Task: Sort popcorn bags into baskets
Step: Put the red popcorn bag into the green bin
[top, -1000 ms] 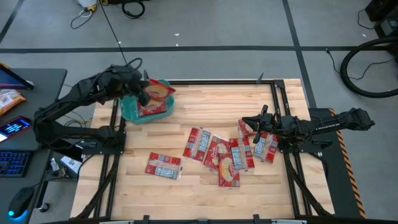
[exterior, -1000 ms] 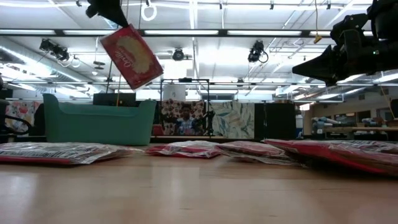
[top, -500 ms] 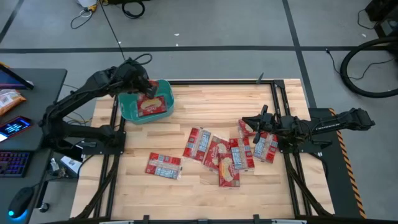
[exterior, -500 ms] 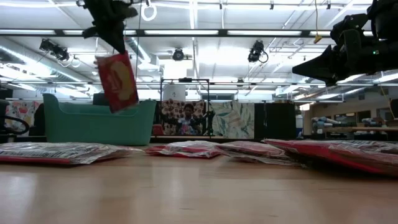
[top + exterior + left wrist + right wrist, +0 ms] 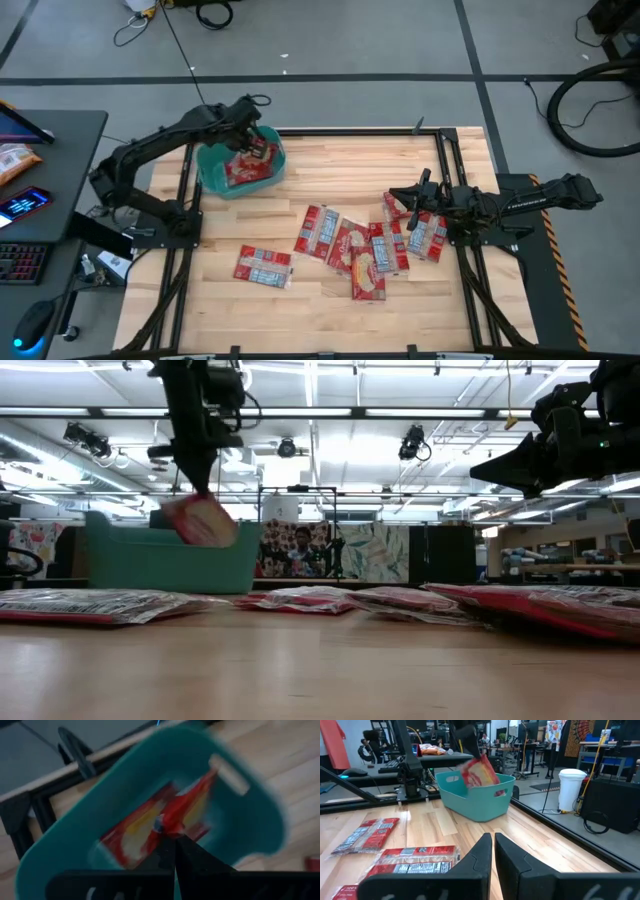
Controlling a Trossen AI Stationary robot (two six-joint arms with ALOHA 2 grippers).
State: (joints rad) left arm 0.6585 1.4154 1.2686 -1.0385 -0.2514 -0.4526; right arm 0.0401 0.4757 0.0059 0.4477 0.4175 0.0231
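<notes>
Lying to the left on the wooden table [image 5: 330,160] is a single popcorn bag [image 5: 263,267], flat and apart from the others. Beside it, around the middle and toward the right side, a cluster of red bags [image 5: 365,247] overlaps in a loose heap; in the low view these lie as flat red packets [image 5: 330,600] across the tabletop.

The right gripper [image 5: 397,194] hangs just above the right end of that heap, holding nothing. Its fingers [image 5: 485,851] are nearly pressed together, with only a thin slit between them.

At the far left corner of the table stands the teal tub [image 5: 212,175]. The left gripper [image 5: 250,132] is above it, its fingers pinched tight on the top edge of a red bag [image 5: 250,165]. That held bag [image 5: 200,520] hangs tilted, its lower part at or just inside the tub's rim [image 5: 170,522]. From the left wrist, the bag [image 5: 175,812] shows against the inside of the tub [image 5: 250,815], blurred.

Far behind the table, a person [image 5: 296,552] sits in the room.
</notes>
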